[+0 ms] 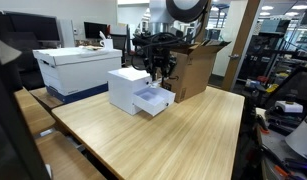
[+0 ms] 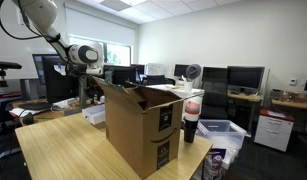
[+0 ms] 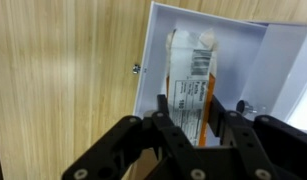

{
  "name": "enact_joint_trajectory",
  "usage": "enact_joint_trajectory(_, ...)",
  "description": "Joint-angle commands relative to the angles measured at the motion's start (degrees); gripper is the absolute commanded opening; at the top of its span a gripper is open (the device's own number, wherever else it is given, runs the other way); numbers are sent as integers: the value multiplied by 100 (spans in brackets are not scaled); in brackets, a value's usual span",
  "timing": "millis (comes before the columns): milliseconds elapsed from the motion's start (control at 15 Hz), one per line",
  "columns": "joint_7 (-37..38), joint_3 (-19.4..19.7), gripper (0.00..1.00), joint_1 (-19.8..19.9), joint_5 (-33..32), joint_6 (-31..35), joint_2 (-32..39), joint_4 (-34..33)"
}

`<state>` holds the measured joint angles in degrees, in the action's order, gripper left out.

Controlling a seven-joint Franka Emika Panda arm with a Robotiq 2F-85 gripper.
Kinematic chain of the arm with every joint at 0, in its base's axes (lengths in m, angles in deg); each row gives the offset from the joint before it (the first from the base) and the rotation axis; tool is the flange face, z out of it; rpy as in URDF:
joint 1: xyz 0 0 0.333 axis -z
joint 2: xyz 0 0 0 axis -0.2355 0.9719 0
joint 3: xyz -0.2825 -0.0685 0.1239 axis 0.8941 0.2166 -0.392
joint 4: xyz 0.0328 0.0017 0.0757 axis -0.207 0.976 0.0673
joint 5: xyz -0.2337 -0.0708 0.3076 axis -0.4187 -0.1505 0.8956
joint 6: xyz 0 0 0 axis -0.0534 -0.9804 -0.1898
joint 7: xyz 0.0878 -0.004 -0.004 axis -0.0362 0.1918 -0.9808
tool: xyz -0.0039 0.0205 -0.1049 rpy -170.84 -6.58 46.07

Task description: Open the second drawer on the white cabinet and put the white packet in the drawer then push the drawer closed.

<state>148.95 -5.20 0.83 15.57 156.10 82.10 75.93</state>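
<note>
Closest to us in the wrist view, the gripper (image 3: 196,104) has its jaws clamped on the white packet (image 3: 193,72), which hangs lengthwise between the fingers (image 3: 163,112). Below it we see the second drawer (image 3: 241,58) pulled out of the white cabinet (image 3: 288,62), its small dark pull (image 3: 136,68) over the wooden table (image 3: 63,85). In an exterior view, the gripper sits just above the open drawer. Beyond the cabinet we see a brown cardboard box (image 1: 196,68) and a white lidded storage box (image 1: 78,66).

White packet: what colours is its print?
White packet: black print, orange-brown strip; clearest in wrist view.
</note>
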Motion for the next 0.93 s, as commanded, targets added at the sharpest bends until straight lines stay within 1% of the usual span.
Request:
enact_joint_trajectory(0, -285, -146, 16, 116, 106, 211, -136, 266)
enact_joint_trajectory(867, -278, -194, 16, 114, 232, 166, 121, 251)
